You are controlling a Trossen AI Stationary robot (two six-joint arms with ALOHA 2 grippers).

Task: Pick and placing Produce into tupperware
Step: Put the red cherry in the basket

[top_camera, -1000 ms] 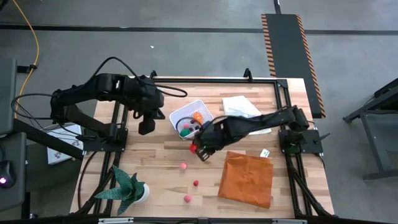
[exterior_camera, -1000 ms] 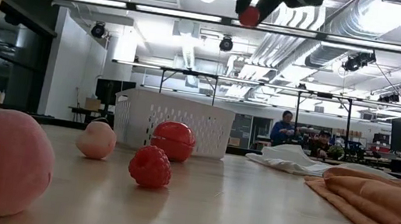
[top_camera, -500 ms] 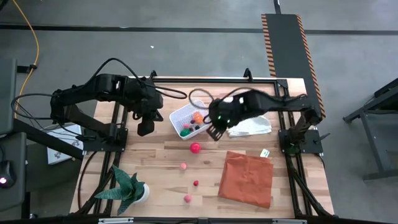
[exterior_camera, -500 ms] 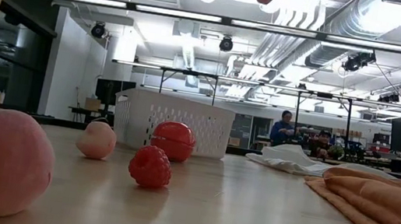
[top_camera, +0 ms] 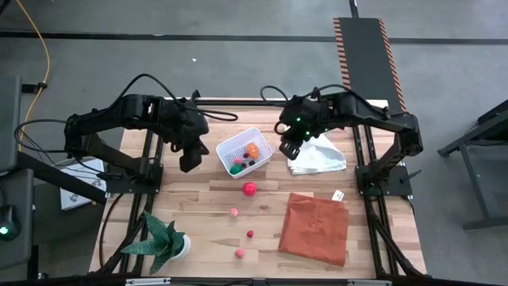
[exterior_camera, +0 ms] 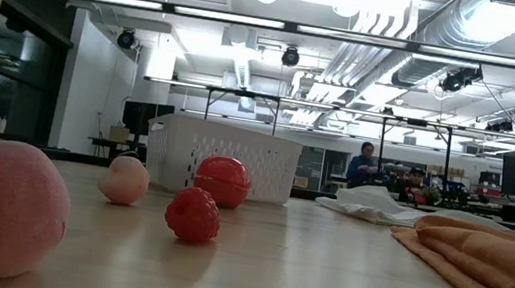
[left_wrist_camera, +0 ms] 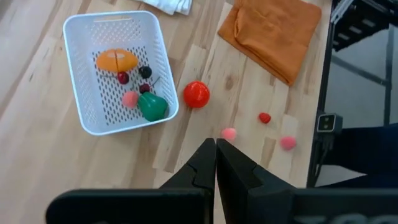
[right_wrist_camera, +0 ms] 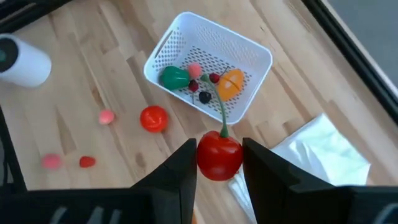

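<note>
Right gripper (right_wrist_camera: 219, 163): held high above the tabletop (top_camera: 198, 214) near its far edge, just beside the tupperware (top_camera: 244, 151); the fingers are clamped on a red cherry-like fruit (right_wrist_camera: 219, 157) with a green stem.
Left gripper (left_wrist_camera: 215, 163): parked off the tub's other side, fingers pressed together, nothing held.
Tupperware: seen toward the far edge of the tabletop, already loaded with an orange piece (right_wrist_camera: 231, 83), a green piece (right_wrist_camera: 173, 77) and several small dark and pink balls.
Loose produce: a large red ball (top_camera: 249, 188) lies just in front of the tub; three smaller pink and red pieces (top_camera: 235, 212) are scattered toward the near edge.
Step in hand: carrying the held fruit to the tub, by the look of it.
Done well: the fruit is best centred over the tub and lowered close before release, so a bounce over the low wall is avoided.
</note>
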